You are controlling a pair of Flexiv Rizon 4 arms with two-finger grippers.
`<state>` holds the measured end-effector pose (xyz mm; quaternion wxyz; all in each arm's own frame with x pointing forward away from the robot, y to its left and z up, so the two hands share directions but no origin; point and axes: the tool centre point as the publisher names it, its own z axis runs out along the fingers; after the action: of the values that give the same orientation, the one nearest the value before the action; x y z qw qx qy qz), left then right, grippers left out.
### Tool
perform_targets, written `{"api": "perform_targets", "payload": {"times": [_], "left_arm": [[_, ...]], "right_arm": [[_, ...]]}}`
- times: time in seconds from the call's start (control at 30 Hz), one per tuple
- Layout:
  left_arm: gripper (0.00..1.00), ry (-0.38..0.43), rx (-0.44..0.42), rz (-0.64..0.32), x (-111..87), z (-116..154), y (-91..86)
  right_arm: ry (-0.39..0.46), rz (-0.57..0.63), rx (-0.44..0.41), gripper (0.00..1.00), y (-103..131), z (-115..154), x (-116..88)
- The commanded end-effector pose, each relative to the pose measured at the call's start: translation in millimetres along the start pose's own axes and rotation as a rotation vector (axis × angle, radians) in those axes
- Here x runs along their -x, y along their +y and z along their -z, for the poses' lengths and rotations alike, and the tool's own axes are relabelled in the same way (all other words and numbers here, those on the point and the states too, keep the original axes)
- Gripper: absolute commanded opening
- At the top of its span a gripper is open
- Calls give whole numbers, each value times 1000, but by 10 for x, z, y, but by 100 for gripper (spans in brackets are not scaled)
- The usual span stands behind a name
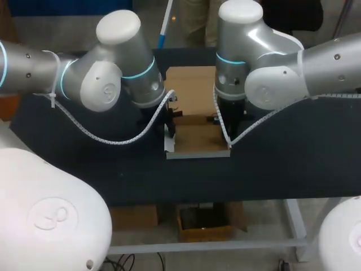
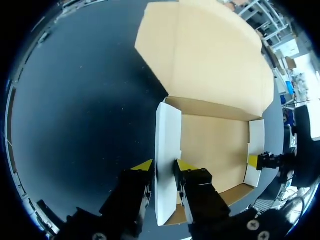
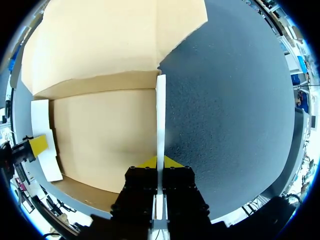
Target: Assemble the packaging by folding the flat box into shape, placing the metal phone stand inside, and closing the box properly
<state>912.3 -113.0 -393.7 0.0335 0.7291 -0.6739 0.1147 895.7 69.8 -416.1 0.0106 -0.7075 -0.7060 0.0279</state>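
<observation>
The cardboard box [image 1: 194, 138] lies open at mid table, its brown lid panel [image 2: 210, 55] flat on the far side. No metal phone stand shows in any view. My left gripper [image 2: 164, 166] straddles the white left side wall [image 2: 167, 135]. That wall leans between the fingers, which stand wider apart than the card is thick, so the gripper is open. My right gripper [image 3: 160, 162] is shut on the upright right side wall [image 3: 161, 115], pinching its thin edge. In the head view the left gripper [image 1: 169, 125] and right gripper [image 1: 228, 127] flank the box. The box floor [image 3: 100, 135] is bare.
The black table [image 1: 282, 164] stretches to both sides of the box and toward its front edge [image 1: 225, 199]. My two arms crowd the space over the box's side walls.
</observation>
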Motion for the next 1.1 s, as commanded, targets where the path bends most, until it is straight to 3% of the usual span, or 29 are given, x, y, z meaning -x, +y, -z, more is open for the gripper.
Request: {"api": "perform_targets", "payload": {"times": [0.03,0.7,0.87,1.0,1.1], "left_arm": [[26,-183,9,3,-13,-31,-18],[20,-218,53,8,105,-66,5],[15,-218,61,6,125,-82,9],[1,-214,66,7,141,-96,14],[0,-211,69,9,157,-107,19]], "right_arm": [[-3,-1,-3,0,8,0,-9],[-3,-1,-3,0,8,0,-9],[-3,-1,-3,0,8,0,-9],[-3,-1,-3,0,8,0,-9],[-3,-1,-3,0,8,0,-9]]}}
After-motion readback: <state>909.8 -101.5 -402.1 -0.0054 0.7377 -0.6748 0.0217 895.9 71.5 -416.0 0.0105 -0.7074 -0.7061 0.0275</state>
